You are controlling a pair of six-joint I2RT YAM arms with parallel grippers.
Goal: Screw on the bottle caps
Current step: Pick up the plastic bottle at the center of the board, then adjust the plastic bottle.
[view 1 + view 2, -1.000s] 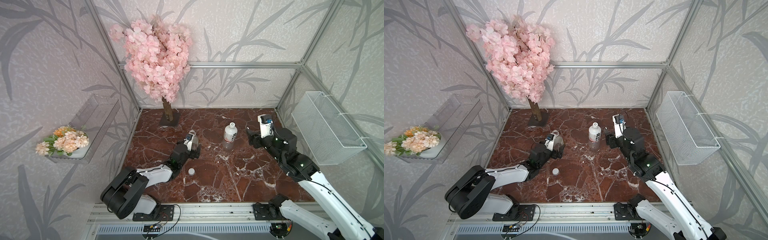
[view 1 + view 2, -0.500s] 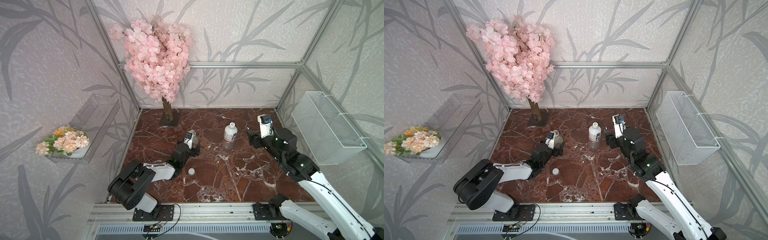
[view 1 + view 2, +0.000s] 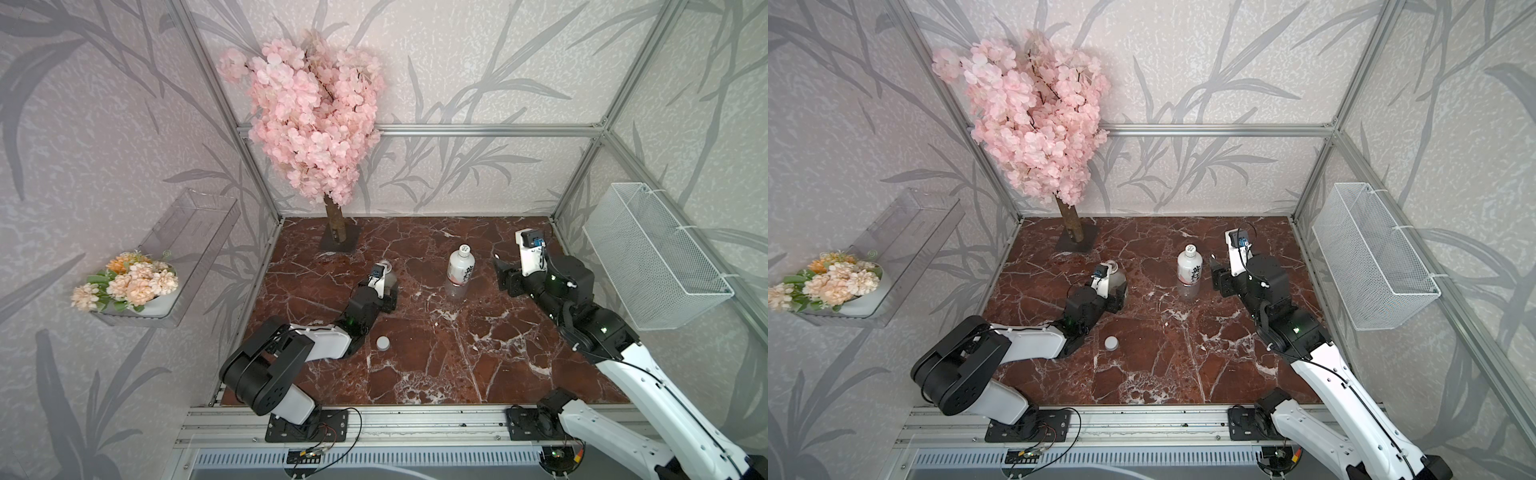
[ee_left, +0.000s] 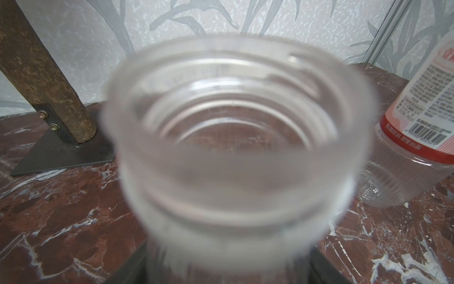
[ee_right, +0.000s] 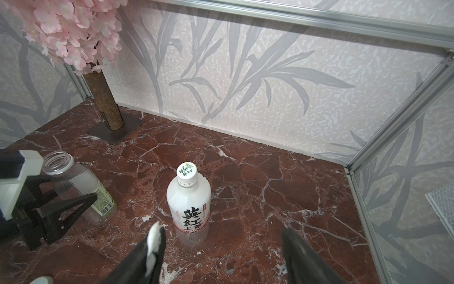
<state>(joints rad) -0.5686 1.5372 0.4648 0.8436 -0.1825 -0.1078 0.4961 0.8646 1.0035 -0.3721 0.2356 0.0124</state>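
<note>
A clear bottle (image 3: pixel 388 276) (image 3: pixel 1115 276) with a green label stands on the marble floor, its mouth uncapped. My left gripper (image 3: pixel 386 291) (image 3: pixel 1117 295) is shut on its lower body. In the left wrist view the open neck (image 4: pixel 233 123) fills the picture, blurred. A plain white cap (image 3: pixel 382 342) (image 3: pixel 1111 343) lies loose on the floor nearer the front. The white-wrapped bottle (image 3: pixel 459 274) (image 5: pixel 188 204) stands upright with a printed cap (image 5: pixel 187 170) on its neck. Just right of it my right gripper (image 3: pixel 498 272) (image 5: pixel 221 228) stands open, holding nothing.
A pink blossom tree rises from a trunk on a metal plate (image 3: pixel 336 232) at the back left. A white wire basket (image 3: pixel 652 257) hangs on the right wall. A clear shelf with flowers (image 3: pixel 129 282) hangs on the left wall.
My left gripper's jaws have narrowed onto the clear bottle, and the left arm's rear joints have swung right. The right arm, both bottles and the loose cap have stayed put.
</note>
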